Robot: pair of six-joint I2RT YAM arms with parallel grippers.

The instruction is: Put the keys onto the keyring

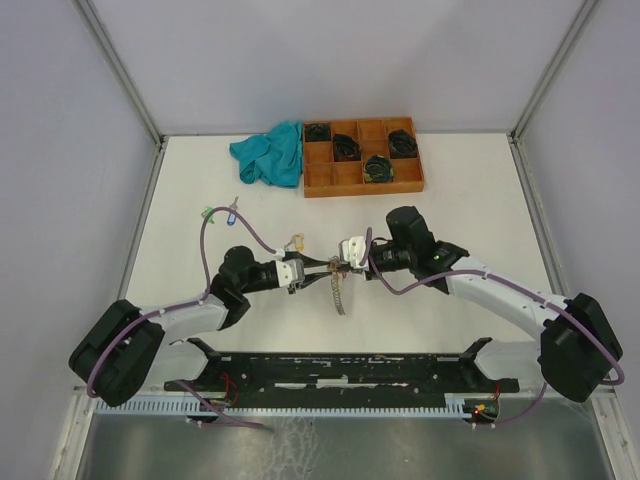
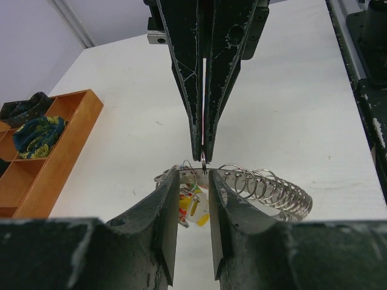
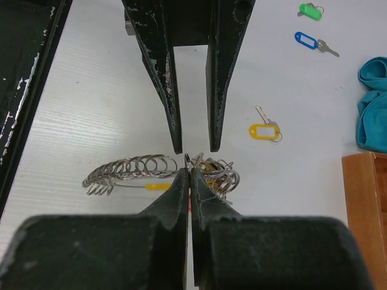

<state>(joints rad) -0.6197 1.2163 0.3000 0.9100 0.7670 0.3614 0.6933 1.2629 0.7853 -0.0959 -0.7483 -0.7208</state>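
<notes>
Top external view: a white table (image 1: pixel 480 220) carries everything. The left arm (image 1: pixel 180 320) and right arm (image 1: pixel 500 290) reach in from the near corners, and their tips meet at mid-table.

At the far edge sits an orange-brown tray (image 1: pixel 350 190) with dark bundles (image 1: pixel 378 167) in several compartments. A teal cloth (image 1: pixel 270 152) lies crumpled just beside the tray's left wall.

The keyring (image 2: pixel 266 187) is at the meeting point of the two arms. It is a thin silvery loop with a yellow segment (image 3: pixel 158 187), and many small rings are strung along it like a coil. It hangs well above the table.

The left gripper (image 2: pixel 192 175) has its jaws partly apart. A bunch of small rings with yellow and red tags (image 2: pixel 195 205) sits in the gap between them. Whether the jaws pinch that bunch or only straddle it cannot be told.

The right gripper (image 3: pixel 190 172) is clenched, finger against finger. Its tips are right at the keyring's wire, facing the left gripper's tips nose to nose. Whether the wire is caught between them cannot be made out.

Three keys lie loose on the table, left of the grippers. The green key (image 3: pixel 309 10) and blue key (image 3: pixel 308 41) are near each other, well apart from the keyring. The yellow key (image 3: pixel 265 130) is near the left gripper, though not touching it.
</notes>
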